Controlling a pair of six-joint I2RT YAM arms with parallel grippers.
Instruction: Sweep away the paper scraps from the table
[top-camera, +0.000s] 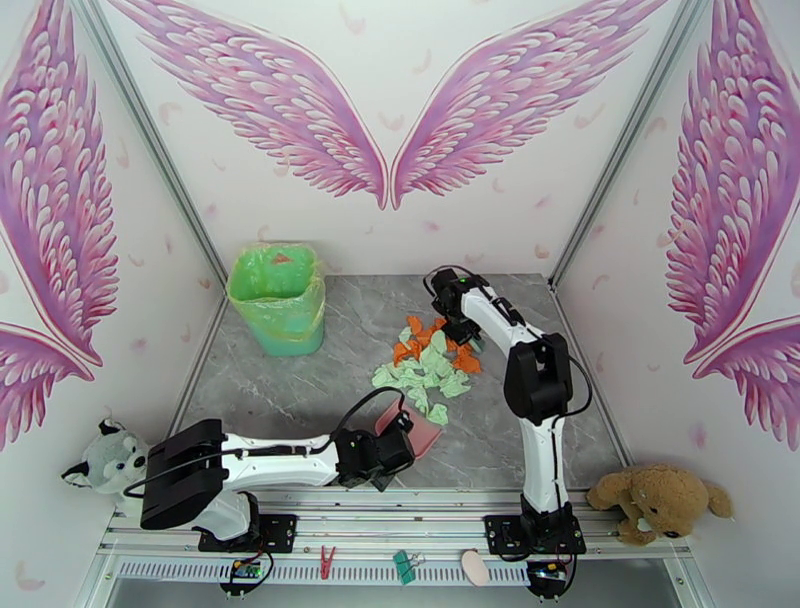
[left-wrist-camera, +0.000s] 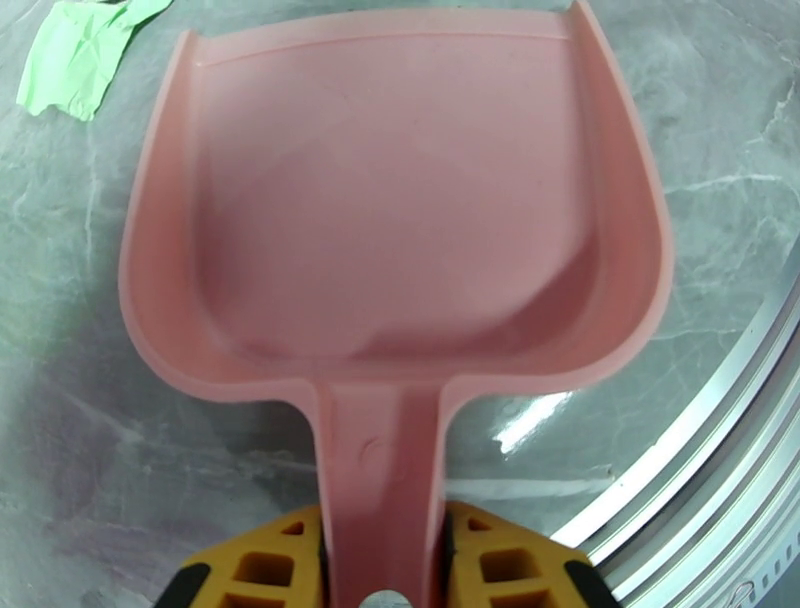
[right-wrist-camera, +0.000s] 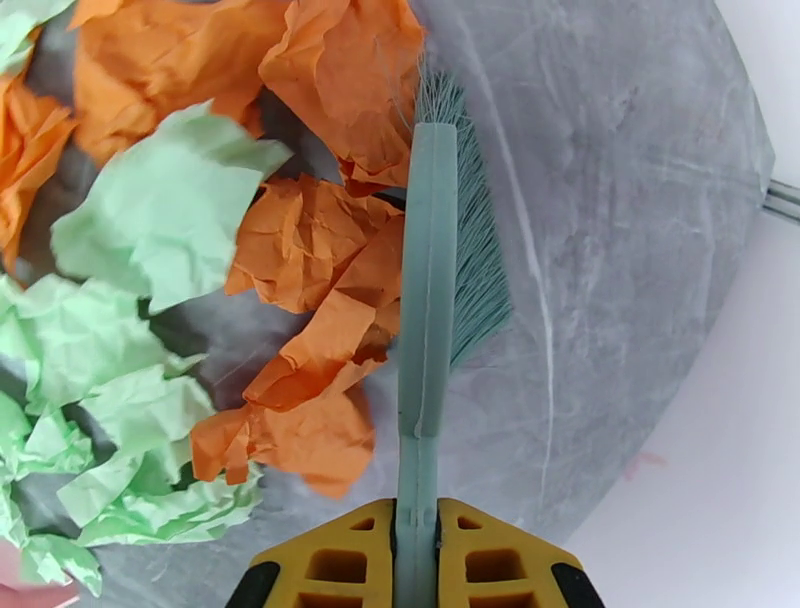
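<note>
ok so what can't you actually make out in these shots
left wrist view: the dustpan handle's end is hidden inside the left pincer; a green scrap is cut by the top edge.
right wrist view: the paper scraps run off the left edge; the brush handle runs off the bottom edge.
top view: what lies in the bin is too small to tell.

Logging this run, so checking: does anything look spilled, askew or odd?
Only the paper scraps, strewn in a heap on the table. The dustpan in the left gripper lies empty; the brush in the right gripper touches them. Nothing looks damaged.
</note>
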